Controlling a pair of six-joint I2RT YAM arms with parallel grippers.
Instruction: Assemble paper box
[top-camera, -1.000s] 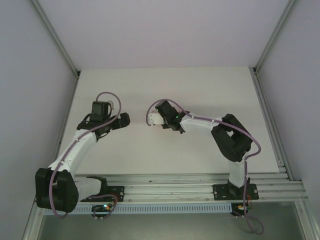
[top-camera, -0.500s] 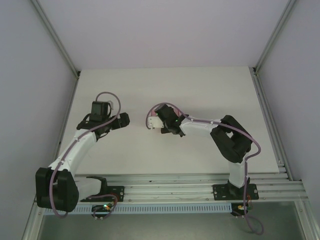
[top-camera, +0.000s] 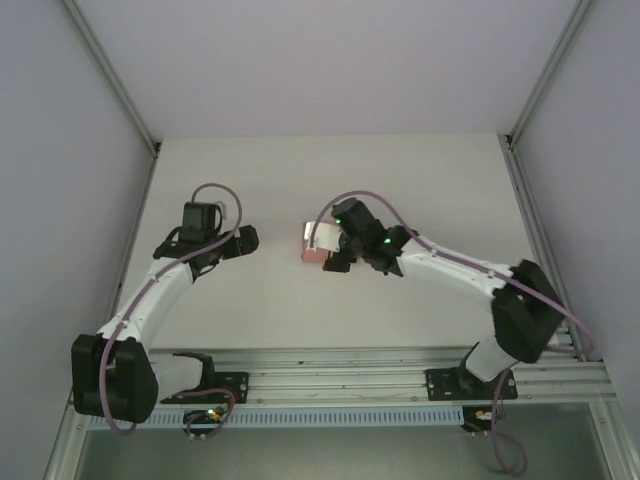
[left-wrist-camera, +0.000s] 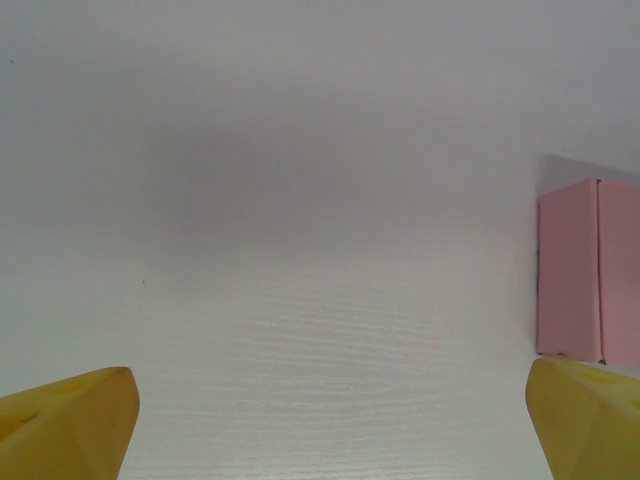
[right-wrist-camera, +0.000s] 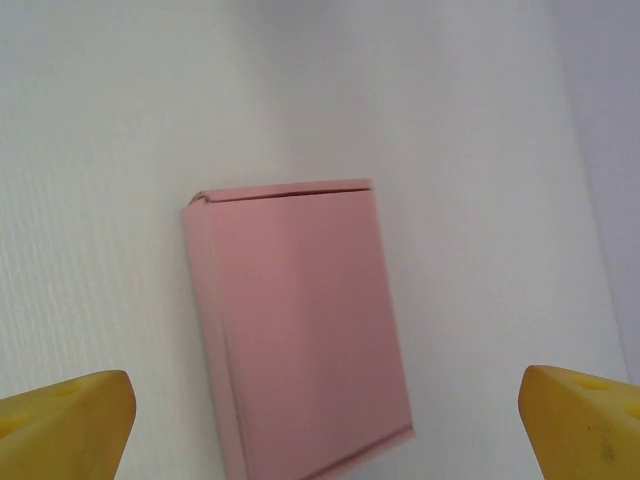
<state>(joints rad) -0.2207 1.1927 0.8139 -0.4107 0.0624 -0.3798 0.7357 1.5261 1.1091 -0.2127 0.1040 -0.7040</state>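
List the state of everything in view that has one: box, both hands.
paper box: folded into a closed box, lying flat on the table, held by nothing
left hand: open, empty, off to one side of the box
right hand: open, over the box, fingers wide of its sides and not touching it

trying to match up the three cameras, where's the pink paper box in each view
top external: the paper box lies near the middle of the white table.
left wrist: the paper box sits at the right edge, mid height, cut off by the frame.
right wrist: the paper box lies centre to lower centre, on the table.
shared landmark: the white table under the box, in all three views.
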